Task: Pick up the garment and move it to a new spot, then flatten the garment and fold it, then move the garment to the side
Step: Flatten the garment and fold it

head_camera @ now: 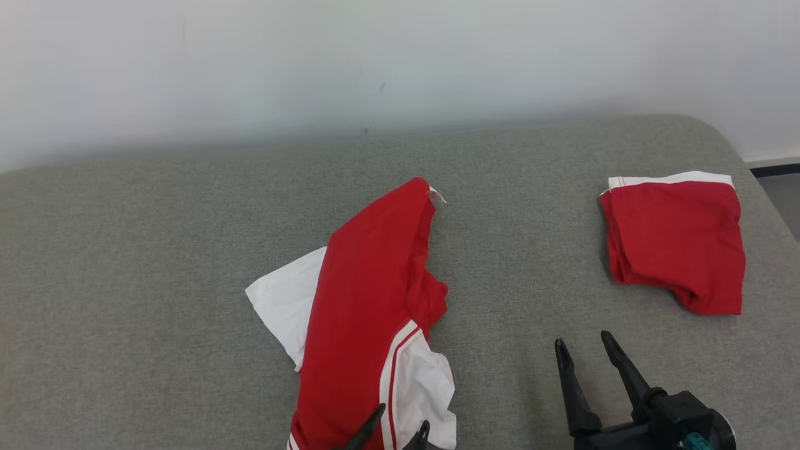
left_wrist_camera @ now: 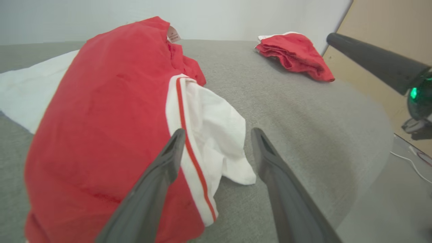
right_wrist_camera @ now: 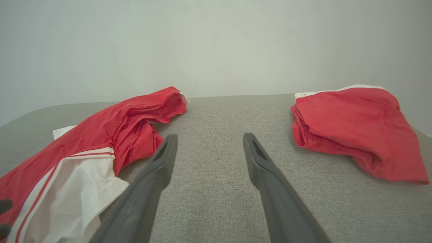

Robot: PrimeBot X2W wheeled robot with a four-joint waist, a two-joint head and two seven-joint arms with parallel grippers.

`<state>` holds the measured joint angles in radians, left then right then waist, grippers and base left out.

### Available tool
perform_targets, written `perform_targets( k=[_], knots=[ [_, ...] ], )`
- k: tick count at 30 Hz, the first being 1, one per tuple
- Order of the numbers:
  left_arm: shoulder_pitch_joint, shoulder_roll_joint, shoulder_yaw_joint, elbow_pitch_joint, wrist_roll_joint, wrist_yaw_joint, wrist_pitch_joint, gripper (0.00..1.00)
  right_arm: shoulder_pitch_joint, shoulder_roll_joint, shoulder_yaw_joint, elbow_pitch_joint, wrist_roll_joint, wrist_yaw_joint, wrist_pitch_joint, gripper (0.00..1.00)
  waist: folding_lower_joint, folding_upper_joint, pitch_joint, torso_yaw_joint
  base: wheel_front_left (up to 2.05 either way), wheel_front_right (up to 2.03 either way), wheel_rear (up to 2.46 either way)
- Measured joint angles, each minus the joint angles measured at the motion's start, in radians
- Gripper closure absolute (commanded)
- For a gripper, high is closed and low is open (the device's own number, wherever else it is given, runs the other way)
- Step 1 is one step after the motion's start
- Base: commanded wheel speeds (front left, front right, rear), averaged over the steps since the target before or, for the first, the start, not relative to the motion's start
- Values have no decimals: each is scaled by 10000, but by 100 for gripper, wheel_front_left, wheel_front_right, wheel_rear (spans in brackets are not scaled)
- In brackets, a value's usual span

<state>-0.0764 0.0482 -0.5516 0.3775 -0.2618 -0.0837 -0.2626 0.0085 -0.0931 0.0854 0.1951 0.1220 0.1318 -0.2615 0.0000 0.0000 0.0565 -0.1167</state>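
Your left hand [head_camera: 403,424] hangs released, fingers spread, just over the near end of the red-and-white garment [head_camera: 369,294], nothing gripped. Your right hand [head_camera: 583,340] is likewise released, above the bare grey upholstered surface [head_camera: 125,281]. The garment lies crumpled mid-surface; a folded red garment [head_camera: 678,244] sits well apart to the right. Judgement — pickup not yet begun; move, flatten, fold and set-aside all remain.

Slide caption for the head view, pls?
Crumpled red-and-white garment at centre, folded red garment at right, right tool open between them, on a grey fabric surface.
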Motion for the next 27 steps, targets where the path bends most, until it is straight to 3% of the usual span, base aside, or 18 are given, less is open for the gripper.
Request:
perform_targets(
  k=[8, 9, 10, 11, 13, 17, 23, 27],
  knots=[
    [-712, 6, -65, 1114, 416, 1582, 0, 1, -298, 23, -56, -13, 29, 0, 0, 0, 0, 0, 378, -358, 0, 0, 0],
    [-744, 10, 23, 1152, 416, 1737, 0, 30, -319, 25, -58, -42, 44, 0, 0, 0, 1, 1, 420, -389, 0, 0, 0],
    [-776, 10, 102, 1162, 435, 1885, 0, 81, -328, 29, -56, -61, 61, 0, 0, 0, 1, 0, 461, -411, 0, 0, 0],
    [-812, 10, 205, 1139, 433, 2008, 0, 100, -328, 35, -52, -81, 71, 0, 0, 0, 1, 0, 500, -427, 0, 0, 0],
    [-895, 8, 437, 1141, 449, 2169, 0, 100, -343, 36, -54, -117, 84, 0, 0, 0, 1, 0, 568, -439, 0, 0, 0],
    [-895, 25, 796, 1018, 504, 1946, 2, 100, -470, 61, -46, -151, 146, 0, 0, 0, 1, 0, 670, -383, 0, 0, 0],
    [-1194, 8, 1532, -1941, 1076, 1329, 2, 100, -500, 163, -17, -173, 374, 2, 0, 0, 1, 1, 734, -74, 0, 0, 0],
    [-2236, 38, 2370, -2849, 1340, 1104, 2, 100, -639, 203, 130, -107, 439, 0, -2, 0, 0, 0, 801, 119, 0, 0, 0]
  ],
)
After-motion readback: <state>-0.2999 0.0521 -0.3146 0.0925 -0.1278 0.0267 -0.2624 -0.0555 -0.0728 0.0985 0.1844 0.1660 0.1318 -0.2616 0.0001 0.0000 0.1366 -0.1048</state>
